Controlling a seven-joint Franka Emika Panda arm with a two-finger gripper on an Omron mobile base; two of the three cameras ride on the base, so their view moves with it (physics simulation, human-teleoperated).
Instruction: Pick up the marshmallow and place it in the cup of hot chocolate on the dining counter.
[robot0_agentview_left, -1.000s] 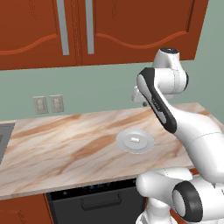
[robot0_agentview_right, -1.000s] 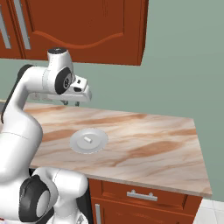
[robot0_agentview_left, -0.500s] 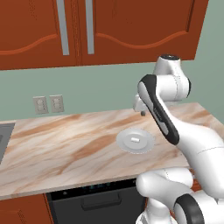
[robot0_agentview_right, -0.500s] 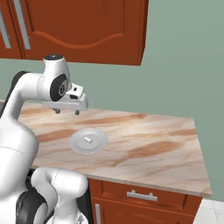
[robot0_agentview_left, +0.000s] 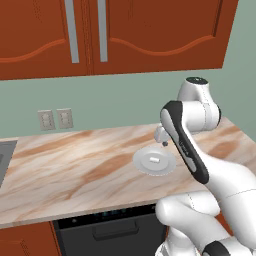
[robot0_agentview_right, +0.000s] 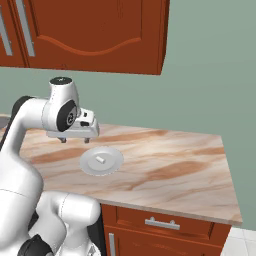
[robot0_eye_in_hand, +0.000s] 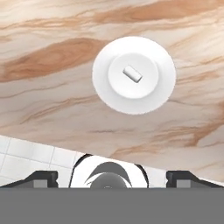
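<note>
Fingers (robot0_eye_in_hand: 41, 177) spread wide, nothing between them; gripper (robot0_agentview_right: 74, 139) hovers above the counter (robot0_agentview_right: 170, 170), just short of the plate (robot0_agentview_right: 87, 165). Marshmallow (robot0_eye_in_hand: 132, 73) lies on its side at the plate's middle, untouched. Nothing done yet: grasp, carry and drop into the cup all remain. Plate holds just that piece.

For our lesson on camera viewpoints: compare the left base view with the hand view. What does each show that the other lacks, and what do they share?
Left base view alone: red-brown wooden wall cabinets, two beige wall sockets, the white robot arm and a dark appliance front under the counter.

Hand view alone: white floor tiles beyond the counter edge, and the open gripper with its dark fingertips wide apart.

Both: the beige-and-brown veined marble counter, the round light grey plate and the tiny white marshmallow lying on it.
</note>
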